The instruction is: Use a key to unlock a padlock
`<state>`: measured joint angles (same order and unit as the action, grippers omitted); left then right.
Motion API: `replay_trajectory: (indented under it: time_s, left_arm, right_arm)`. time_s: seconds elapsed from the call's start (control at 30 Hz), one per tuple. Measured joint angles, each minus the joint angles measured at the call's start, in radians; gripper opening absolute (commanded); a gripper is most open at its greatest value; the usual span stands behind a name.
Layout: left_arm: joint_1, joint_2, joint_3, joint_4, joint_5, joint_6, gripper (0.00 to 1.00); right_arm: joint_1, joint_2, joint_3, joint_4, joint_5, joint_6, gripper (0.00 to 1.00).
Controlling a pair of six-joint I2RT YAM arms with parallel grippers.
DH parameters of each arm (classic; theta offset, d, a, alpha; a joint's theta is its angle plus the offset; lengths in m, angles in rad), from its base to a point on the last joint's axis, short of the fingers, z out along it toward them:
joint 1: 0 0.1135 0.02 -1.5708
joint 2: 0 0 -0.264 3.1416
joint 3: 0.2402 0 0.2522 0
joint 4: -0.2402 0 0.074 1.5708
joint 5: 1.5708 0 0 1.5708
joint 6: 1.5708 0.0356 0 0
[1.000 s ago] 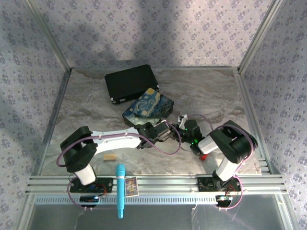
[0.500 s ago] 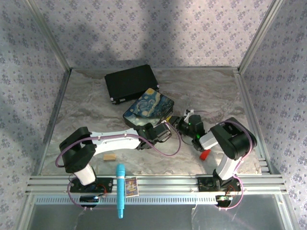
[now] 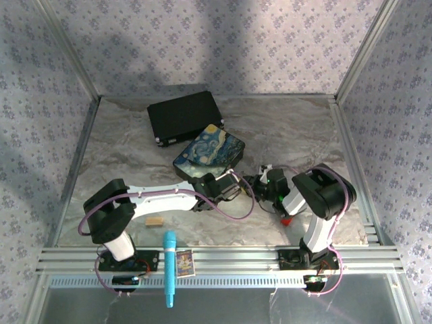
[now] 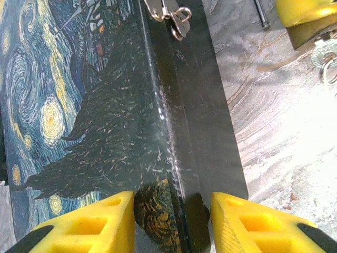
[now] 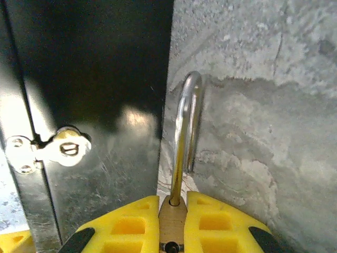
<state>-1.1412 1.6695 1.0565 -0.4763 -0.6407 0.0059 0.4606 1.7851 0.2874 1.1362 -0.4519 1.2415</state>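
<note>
My right gripper (image 5: 172, 203) is shut on the brass padlock (image 5: 171, 224). Its silvery shackle (image 5: 185, 124) sticks out ahead over the table; one leg enters the body, the other ends free just above the marble. A silvery key with its ring (image 4: 324, 57) hangs at the right gripper's yellow fingers (image 4: 308, 18). My left gripper (image 4: 172, 211) is clamped across a corner of the painted box (image 4: 79, 105), a finger on each side. The two grippers sit close together, left gripper (image 3: 233, 183) and right gripper (image 3: 260, 181), by the painted box (image 3: 209, 150).
The box's silvery latch (image 5: 58, 148) hangs beside the shackle. A black case (image 3: 183, 116) lies behind the painted box. A red block (image 3: 286, 219) sits under the right arm. A tan wooden block (image 3: 154, 221) and a blue pen (image 3: 169, 266) lie near the front rail.
The right arm has folded in, its elbow swinging left and its wrist dropping slightly towards the near side with the padlock. The left arm and painted box have stayed put.
</note>
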Motion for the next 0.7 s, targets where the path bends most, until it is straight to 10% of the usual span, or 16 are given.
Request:
replay_trajectory:
  time_s: [0.2,0.47,0.7]
  left_arm:
    - [-0.005,-0.003,-0.003,-0.019,-0.013,-0.018,0.46]
    - [-0.013,-0.016,-0.027,-0.132,-0.056,-0.114,0.84]
    - [-0.011,-0.014,-0.035,-0.226,-0.129,-0.267,0.93]
  right_arm:
    - [-0.02,-0.031,-0.031,-0.025,-0.043,-0.048,0.0]
    - [-0.034,-0.182,0.128,-0.591,-0.091,-0.297,0.03]
    - [-0.073,-0.185,0.256,-0.923,-0.156,-0.494,0.14]
